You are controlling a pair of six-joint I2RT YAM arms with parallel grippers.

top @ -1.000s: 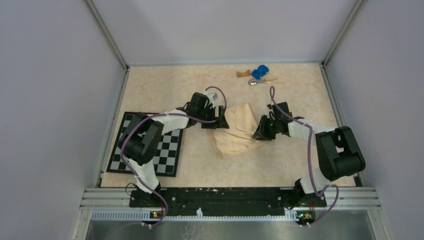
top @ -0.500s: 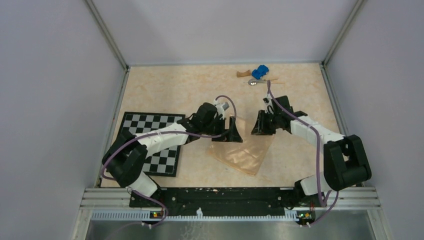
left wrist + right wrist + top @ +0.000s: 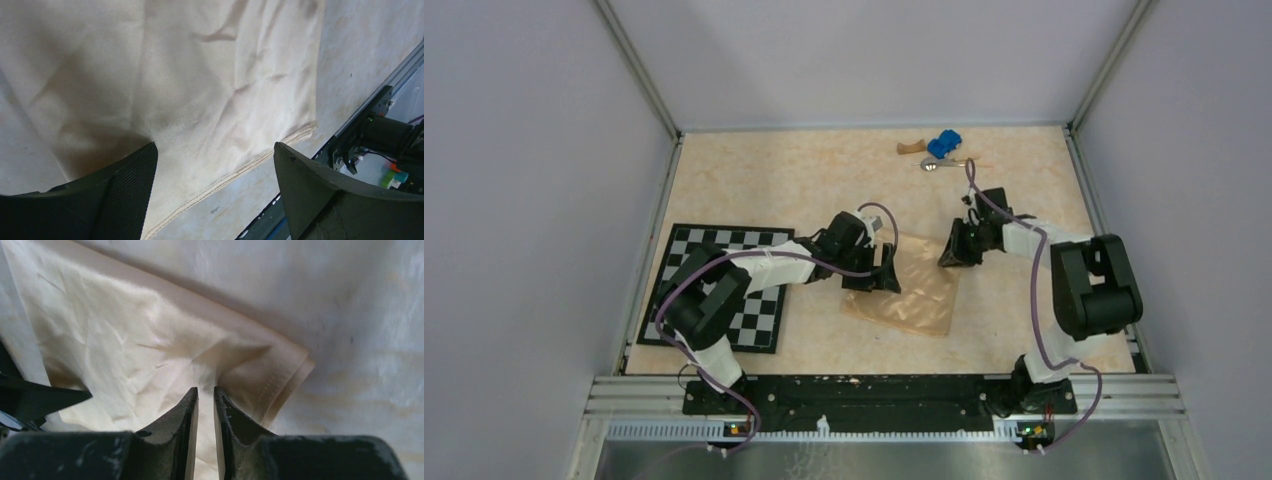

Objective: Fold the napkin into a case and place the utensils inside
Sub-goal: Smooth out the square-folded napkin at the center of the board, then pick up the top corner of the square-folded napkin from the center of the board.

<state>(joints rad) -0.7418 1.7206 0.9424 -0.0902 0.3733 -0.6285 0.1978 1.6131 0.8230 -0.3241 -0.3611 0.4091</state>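
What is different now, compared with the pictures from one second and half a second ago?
The napkin, bunched a second ago, now lies spread flat. The left gripper moved right and nearer, over its left edge, jaws open. The right gripper moved slightly farther, to the far right corner, jaws nearly closed; a grip is unclear. The checkerboard mat, blue toy car, wooden block and spoon stayed put.

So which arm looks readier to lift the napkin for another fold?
Probably right: the right gripper sits at the napkin's corner, jaws nearly together; the left gripper hangs wide open over its face.
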